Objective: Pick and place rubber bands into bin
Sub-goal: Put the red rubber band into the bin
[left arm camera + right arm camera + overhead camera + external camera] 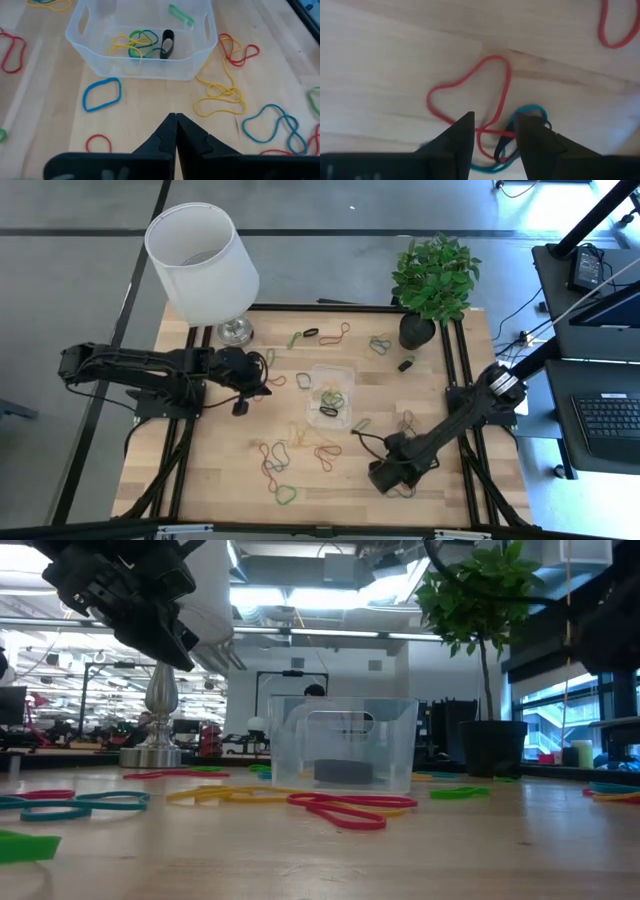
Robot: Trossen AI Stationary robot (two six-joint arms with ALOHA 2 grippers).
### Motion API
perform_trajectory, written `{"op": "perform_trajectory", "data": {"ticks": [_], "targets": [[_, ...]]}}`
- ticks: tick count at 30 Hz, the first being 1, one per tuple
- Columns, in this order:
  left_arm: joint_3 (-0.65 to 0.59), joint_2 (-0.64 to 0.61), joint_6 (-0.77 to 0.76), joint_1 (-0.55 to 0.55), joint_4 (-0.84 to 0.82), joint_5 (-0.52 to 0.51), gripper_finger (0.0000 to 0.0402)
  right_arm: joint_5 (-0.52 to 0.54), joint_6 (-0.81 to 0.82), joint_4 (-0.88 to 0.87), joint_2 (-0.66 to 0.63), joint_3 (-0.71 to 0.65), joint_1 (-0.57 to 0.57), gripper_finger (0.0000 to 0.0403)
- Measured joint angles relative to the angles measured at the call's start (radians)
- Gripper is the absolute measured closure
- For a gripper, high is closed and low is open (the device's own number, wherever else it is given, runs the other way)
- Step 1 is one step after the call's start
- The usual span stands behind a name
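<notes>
A tangle of red, teal and black rubber bands [492,132] lies on the desk [230,470] near its right front corner, well apart from the bin [332,392]. The right claw [493,137] hangs directly over it, fingers parted, holding nothing. The left claw [175,131], pinched closed and empty, waits beside the bin.

A pale wooden tabletop [230,480] carries a few bystanders. At the far left corner stands a lamp with a white shade [202,262] on a shiny metal base [236,331] — the base also shows in the low view [152,752]. At the far right corner sits a leafy green plant [436,275] in a black pot [416,330], and just in front of the pot lies a small black clip [406,364]. Off the tabletop to the right — a keyboard [608,425] on a dark desk.
</notes>
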Motion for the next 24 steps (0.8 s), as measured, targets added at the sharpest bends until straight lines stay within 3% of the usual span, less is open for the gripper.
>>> {"op": "perform_trajectory", "data": {"ticks": [9,16,24], "targets": [[0.0,0.0,-0.008,0.0,0.0,0.034,0.04,-0.001,-0.01,0.015,0.076,0.003,0.004,0.028],[0.0,0.0,-0.01,0.0,-0.001,0.034,0.04,0.017,-0.01,0.04,0.073,0.002,0.013,0.0387],[0.0,0.0,-0.01,0.0,0.002,0.034,0.04,0.077,-0.005,-0.091,-0.03,0.079,0.025,0.0399]]}}
